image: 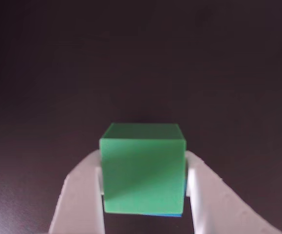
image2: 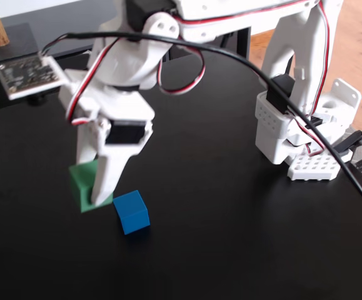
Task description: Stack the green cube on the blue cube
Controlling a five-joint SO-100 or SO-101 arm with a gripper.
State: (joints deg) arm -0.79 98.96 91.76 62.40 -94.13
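Green cube (image2: 84, 184) is held left of centre above the black desk (image2: 231, 237) in the fixed view, partly hidden behind the white gripper (image2: 96, 190). Wrist view: gripper (image: 144, 195) fingers flank green cube (image: 143, 168) left and right, apparently touching both sides, closed to cube width. Blue cube (image2: 131, 212) lies just right and nearer, seemingly not touching; in the wrist view only a blue sliver (image: 167, 214) shows.
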